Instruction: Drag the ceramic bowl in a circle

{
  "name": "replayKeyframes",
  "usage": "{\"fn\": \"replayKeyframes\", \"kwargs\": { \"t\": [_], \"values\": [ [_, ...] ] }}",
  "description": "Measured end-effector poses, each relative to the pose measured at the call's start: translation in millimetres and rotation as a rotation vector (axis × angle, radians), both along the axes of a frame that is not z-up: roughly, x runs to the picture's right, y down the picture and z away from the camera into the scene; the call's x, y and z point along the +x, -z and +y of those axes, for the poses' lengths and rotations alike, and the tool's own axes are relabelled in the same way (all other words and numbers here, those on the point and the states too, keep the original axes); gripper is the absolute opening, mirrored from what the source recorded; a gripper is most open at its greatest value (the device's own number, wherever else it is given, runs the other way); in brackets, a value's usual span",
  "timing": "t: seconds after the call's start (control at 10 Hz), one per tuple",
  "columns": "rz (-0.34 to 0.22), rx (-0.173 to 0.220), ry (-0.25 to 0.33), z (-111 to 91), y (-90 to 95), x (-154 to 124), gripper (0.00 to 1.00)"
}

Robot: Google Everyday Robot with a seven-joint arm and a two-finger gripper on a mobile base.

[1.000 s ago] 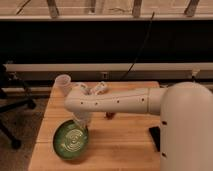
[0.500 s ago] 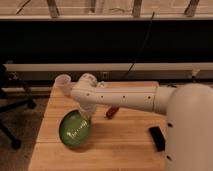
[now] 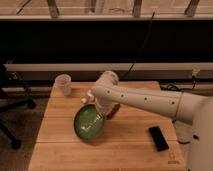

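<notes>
The ceramic bowl is round and glossy green with pale rings inside. It sits at the middle left of the wooden table, tilted, with its right rim raised. My gripper is at the end of the white arm, which reaches in from the right. It is at the bowl's upper right rim and shut on it.
A small translucent cup stands at the table's back left corner. A black phone-like slab lies at the front right. Something red shows under the arm, right of the bowl. A dark chair stands left of the table.
The bowl has moved right and a little toward the back of the table, and it has tipped up on its edge. The gripper moved with it.
</notes>
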State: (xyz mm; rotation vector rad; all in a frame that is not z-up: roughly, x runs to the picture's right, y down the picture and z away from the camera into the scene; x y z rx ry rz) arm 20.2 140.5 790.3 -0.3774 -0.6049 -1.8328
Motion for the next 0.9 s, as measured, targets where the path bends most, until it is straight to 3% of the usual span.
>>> {"fn": "replayKeyframes", "kwargs": {
  "t": [0.2,0.5,0.9],
  "values": [
    [0.042,-0.022,-0.035,21,12.3,27,0.00],
    [0.057,-0.058,-0.040,55,23.1,40,0.00],
    [-0.005,-0.089,0.004,98,17.6,43,0.00]
  ]
}}
